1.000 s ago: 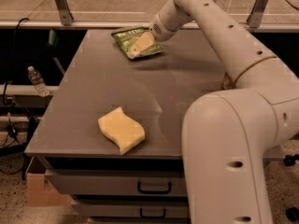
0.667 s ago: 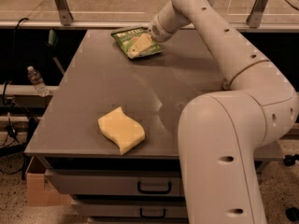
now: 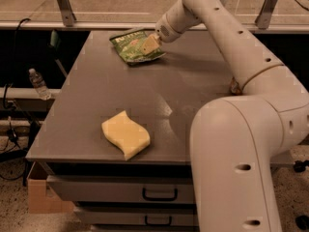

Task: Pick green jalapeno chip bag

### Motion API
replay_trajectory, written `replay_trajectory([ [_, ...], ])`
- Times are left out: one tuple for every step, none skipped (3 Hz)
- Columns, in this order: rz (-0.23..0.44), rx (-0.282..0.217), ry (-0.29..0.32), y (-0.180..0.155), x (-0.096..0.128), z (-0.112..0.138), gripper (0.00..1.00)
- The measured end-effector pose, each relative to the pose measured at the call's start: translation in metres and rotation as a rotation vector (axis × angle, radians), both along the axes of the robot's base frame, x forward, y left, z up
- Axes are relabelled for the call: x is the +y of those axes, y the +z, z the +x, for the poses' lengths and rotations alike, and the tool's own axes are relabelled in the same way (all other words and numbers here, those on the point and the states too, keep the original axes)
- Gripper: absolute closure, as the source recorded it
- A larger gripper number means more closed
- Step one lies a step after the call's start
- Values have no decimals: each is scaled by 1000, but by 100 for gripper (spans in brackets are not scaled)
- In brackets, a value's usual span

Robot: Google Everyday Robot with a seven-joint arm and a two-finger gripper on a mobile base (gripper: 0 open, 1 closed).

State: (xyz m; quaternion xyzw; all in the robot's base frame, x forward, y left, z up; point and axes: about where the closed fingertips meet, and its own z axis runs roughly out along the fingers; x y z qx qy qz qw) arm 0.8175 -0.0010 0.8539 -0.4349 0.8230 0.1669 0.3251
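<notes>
**A:** Where is the gripper?

**B:** The gripper [image 3: 150, 43] is at the far end of the tabletop [image 3: 111, 91], tip down on the right part of the chip bag [image 3: 128, 50]. It is about a third open and closing, but I cannot tell whether it has hold of the bag.

**A:** And the bag itself?

**B:** It is green and lies flat on the tabletop, near the far edge and a little left of the middle. Its pale band points toward the far left corner.

**A:** How much room is around it?

**B:** There is bare tabletop from the bag to the left edge. A wide bare stretch also runs from the bag toward the front. A yellow sponge [image 3: 125, 134] lies well apart from the bag, near the front edge and left of the middle. One of its corners is close to that edge.

**A:** What about the right side?

**B:** The arm [image 3: 227, 33] takes it up. It slants from the gripper up and over the far right part of the tabletop. Its thick white lower section fills the foreground and leaves the near right corner just showing.

**A:** And past the edges?

**B:** A rail [image 3: 96, 25] runs just behind the far edge. A water bottle [image 3: 38, 83] stands off to the left, lower than the tabletop. Drawers [image 3: 159, 193] with dark handles sit under the front edge. A cardboard box [image 3: 41, 197] sits on the floor at the lower left.
</notes>
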Motion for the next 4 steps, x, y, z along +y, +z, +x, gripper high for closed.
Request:
replay_trajectory([
  [-11,-65,94,14,-3,-21,87],
  [12,-128,255,40,4,-69,100],
  [110,-242,510,110,13,-147,100],
  [161,-325,659,163,17,-185,100],
])
